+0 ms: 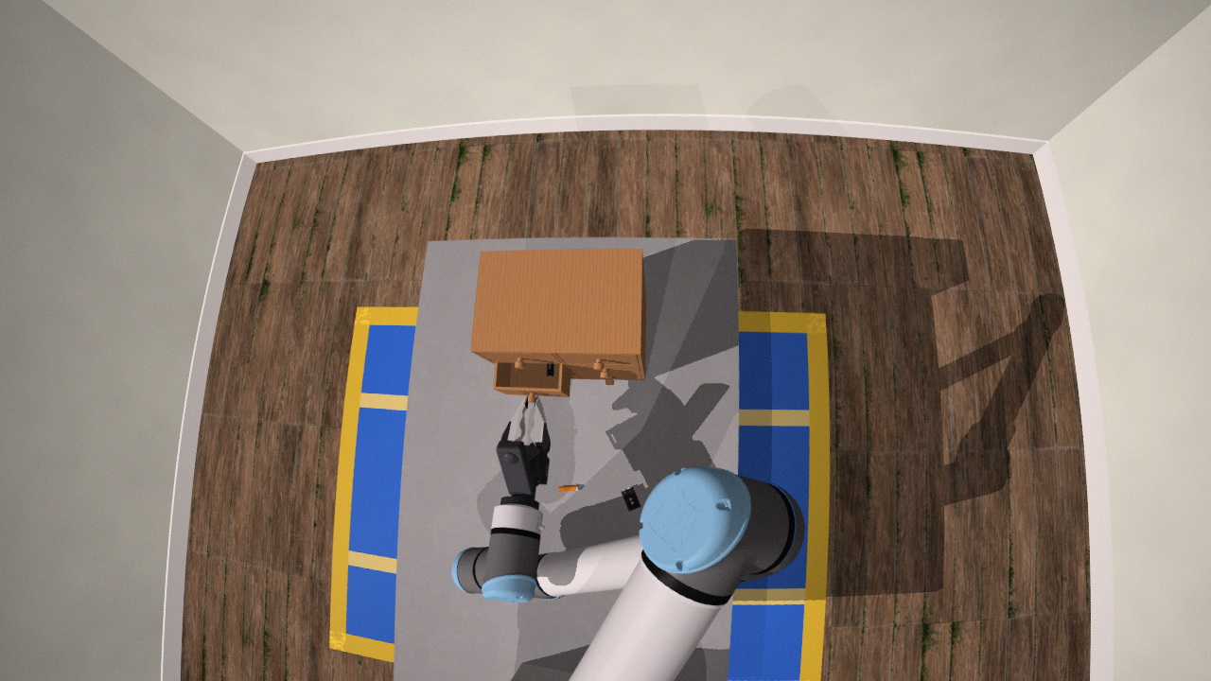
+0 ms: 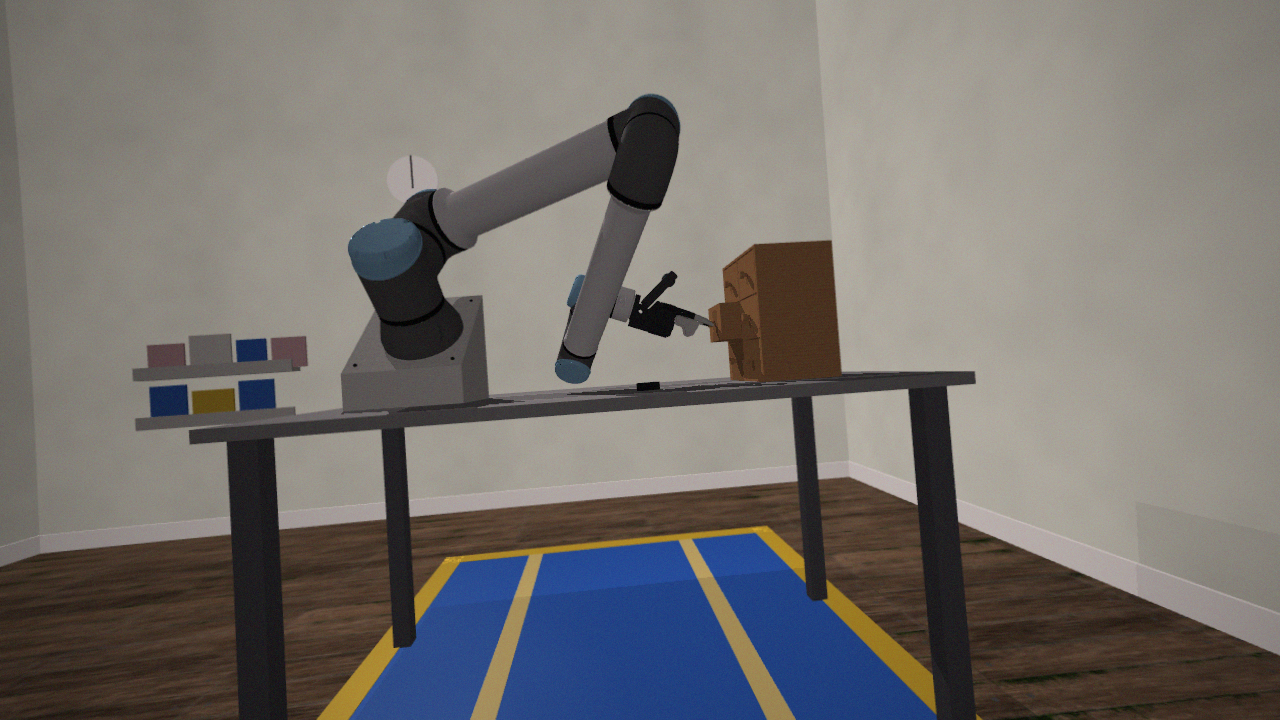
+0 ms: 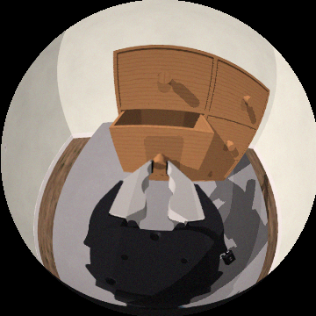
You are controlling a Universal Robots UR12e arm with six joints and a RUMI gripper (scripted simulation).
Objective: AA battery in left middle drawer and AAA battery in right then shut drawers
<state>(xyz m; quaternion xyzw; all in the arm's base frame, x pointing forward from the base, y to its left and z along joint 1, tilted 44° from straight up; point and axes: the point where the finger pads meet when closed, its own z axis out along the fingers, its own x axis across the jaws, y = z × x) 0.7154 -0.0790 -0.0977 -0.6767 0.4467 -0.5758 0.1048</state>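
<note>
The wooden chest (image 1: 558, 296) (image 2: 798, 313) (image 3: 167, 98) stands upright at the back of the table. Its left middle drawer (image 1: 512, 392) (image 2: 732, 322) (image 3: 197, 145) is pulled partly out. A small dark thing (image 1: 550, 370), probably a battery, lies in it near its right side; the wrist view does not show it. My gripper (image 1: 531, 401) (image 2: 711, 323) (image 3: 160, 161) is shut on that drawer's knob (image 3: 160, 160). The right middle drawer, with its knob (image 3: 229, 145), looks shut. A small orange battery-like cylinder with a grey end (image 1: 569, 487) lies on the table beside my gripper's body.
A small black block (image 1: 629, 498) (image 2: 648, 385) (image 3: 227, 257) lies on the table (image 1: 448, 296) (image 2: 895, 380), right of the orange thing. The upper drawers look shut. My elbow (image 1: 693, 518) is high over the table's right side. Shelves with boxes (image 2: 210, 349) stand behind the base.
</note>
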